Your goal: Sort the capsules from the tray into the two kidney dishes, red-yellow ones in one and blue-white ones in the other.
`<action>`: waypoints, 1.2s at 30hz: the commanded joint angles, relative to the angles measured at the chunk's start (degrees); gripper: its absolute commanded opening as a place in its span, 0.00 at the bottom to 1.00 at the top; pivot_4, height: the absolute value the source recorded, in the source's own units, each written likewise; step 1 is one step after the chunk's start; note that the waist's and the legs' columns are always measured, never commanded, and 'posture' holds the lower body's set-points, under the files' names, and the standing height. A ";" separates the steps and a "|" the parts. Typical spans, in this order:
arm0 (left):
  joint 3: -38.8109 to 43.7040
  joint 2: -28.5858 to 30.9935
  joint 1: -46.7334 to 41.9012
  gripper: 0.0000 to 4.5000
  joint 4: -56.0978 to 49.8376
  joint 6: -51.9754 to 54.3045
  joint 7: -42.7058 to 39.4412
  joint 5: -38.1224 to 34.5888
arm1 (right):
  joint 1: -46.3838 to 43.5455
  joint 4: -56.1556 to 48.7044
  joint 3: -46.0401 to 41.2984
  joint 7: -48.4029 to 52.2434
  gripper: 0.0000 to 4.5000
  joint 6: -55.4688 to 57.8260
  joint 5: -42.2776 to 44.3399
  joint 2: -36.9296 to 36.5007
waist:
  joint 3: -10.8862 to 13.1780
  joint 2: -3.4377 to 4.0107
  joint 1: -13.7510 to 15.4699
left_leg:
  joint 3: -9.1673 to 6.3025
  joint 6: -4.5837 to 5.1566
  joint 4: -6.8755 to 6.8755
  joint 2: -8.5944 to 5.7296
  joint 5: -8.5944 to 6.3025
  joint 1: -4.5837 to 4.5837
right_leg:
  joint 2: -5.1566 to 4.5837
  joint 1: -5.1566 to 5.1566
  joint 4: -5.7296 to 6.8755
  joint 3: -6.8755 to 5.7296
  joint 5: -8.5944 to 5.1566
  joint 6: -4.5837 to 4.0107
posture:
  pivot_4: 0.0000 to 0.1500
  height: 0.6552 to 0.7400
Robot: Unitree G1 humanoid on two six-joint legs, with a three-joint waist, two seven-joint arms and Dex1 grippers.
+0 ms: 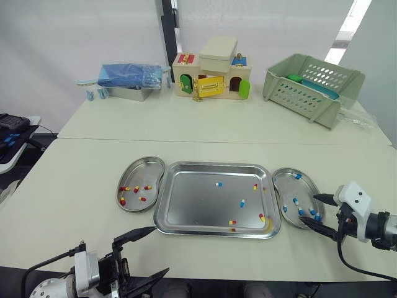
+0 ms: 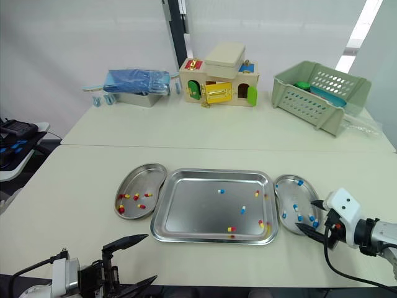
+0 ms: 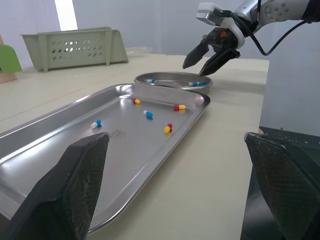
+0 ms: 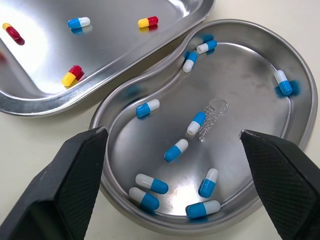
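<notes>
Pincer of right arm (image 1: 307, 207) hangs spread over the blue-white kidney dish (image 1: 305, 188).

A shallow rectangular steel tray (image 1: 186, 208) lies flat, with two blue-white capsules (image 1: 218, 184) and three red-yellow capsules (image 1: 232, 222) scattered loose in it. Just beside it, the left kidney dish (image 1: 149, 169) holds only red-yellow ones, the right kidney dish (image 1: 285, 186) only blue-white ones.

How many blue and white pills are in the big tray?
2 blue-white capsules: one near the middle of the tray, toward the far side; the other closer to the robot and further right. None seems hidden.
</notes>
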 commanded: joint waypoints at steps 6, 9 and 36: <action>1.72 -1.02 0.48 1.00 -0.61 -1.34 0.63 0.43 | -1.61 0.42 -2.49 0.97 0.99 -1.40 1.69 -1.72 | 0.00 0.00 0.01 | 0.00 0.00 0.00 0.00 0.00 -0.01 | 0.00 0.00 -0.01 -0.01 0.00 0.00 | 1.00 1.00; 2.90 -0.83 0.62 1.00 -1.19 -0.24 2.92 0.88 | -1.69 0.53 -5.15 2.00 0.99 -1.79 3.76 -1.49 | 0.00 -0.01 0.01 | 0.01 0.00 0.00 0.00 0.00 -0.01 | 0.00 0.00 -0.01 0.00 0.00 0.00 | 1.00 1.00; 30.34 24.61 -12.75 1.00 16.08 34.51 23.59 8.93 | -7.28 27.03 -8.88 7.69 0.99 -8.37 3.28 -6.91 | 0.11 0.12 -0.21 | 0.13 -0.01 -0.07 0.05 0.00 0.06 | 0.01 -0.05 0.01 0.07 -0.01 -0.02 | 1.00 1.00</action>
